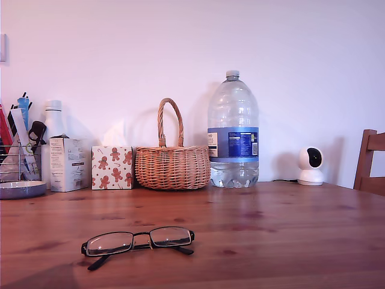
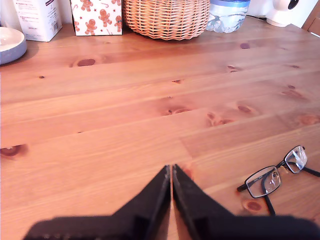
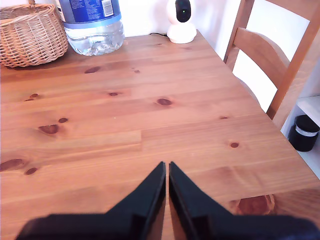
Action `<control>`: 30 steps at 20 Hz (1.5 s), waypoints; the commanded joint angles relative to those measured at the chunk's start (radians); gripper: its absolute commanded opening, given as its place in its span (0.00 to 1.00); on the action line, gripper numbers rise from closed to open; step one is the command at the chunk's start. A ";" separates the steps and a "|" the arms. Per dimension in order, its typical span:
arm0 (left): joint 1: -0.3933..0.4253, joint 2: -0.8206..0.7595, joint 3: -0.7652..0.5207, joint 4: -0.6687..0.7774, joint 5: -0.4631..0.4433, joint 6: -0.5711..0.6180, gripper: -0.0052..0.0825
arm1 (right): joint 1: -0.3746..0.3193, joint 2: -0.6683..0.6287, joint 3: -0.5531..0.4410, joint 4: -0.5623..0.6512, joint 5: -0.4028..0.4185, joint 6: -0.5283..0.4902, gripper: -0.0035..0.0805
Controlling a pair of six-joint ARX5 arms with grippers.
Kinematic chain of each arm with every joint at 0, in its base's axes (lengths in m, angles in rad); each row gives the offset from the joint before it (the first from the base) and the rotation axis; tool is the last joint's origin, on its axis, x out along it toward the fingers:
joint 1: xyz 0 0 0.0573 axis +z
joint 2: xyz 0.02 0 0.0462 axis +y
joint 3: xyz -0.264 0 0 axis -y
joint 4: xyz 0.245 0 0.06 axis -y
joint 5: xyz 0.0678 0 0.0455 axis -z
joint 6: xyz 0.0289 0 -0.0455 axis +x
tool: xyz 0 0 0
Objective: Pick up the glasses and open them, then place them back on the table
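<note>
The glasses (image 1: 137, 241) lie on the table (image 1: 271, 241) near its front edge, towards the exterior view's left, black frame upright on its folded temple arms. The first wrist view also catches the glasses (image 2: 276, 177), resting on the wood off to one side of my first gripper (image 2: 171, 170), which is shut with nothing in it and hovers above bare wood. My second gripper (image 3: 166, 166) is shut and empty too, over the table (image 3: 150, 115) near the chair side. Neither arm shows in the exterior view.
Along the back wall stand a wicker basket (image 1: 172, 164), a large water bottle (image 1: 233, 132), a gingerbread-print box (image 1: 112, 167), a white carton (image 1: 67, 162), a pen holder (image 1: 21, 150) and a small white camera (image 1: 311, 165). A wooden chair (image 3: 272, 55) stands at the table's end.
</note>
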 commanded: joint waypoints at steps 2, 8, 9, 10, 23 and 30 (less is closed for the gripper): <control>-0.001 -0.002 -0.021 0.058 0.058 -0.021 0.04 | -0.050 -0.006 -0.010 0.042 -0.003 0.003 0.03; -0.001 -0.002 -0.021 0.059 0.058 -0.022 0.04 | -0.050 -0.006 -0.010 0.041 -0.003 0.003 0.03; -0.001 -0.002 -0.021 0.060 0.060 -0.024 0.04 | -0.050 -0.006 -0.010 0.041 -0.004 0.003 0.03; -0.001 -0.002 -0.021 0.066 0.074 -0.037 0.04 | -0.050 -0.006 -0.010 0.041 -0.004 0.004 0.03; -0.105 0.008 -0.010 0.177 0.298 -0.136 0.04 | 0.006 -0.006 -0.010 0.155 -0.286 0.146 0.03; -0.226 0.197 0.097 0.113 0.293 -0.088 0.04 | 0.138 -0.006 -0.010 0.133 -0.317 0.188 0.03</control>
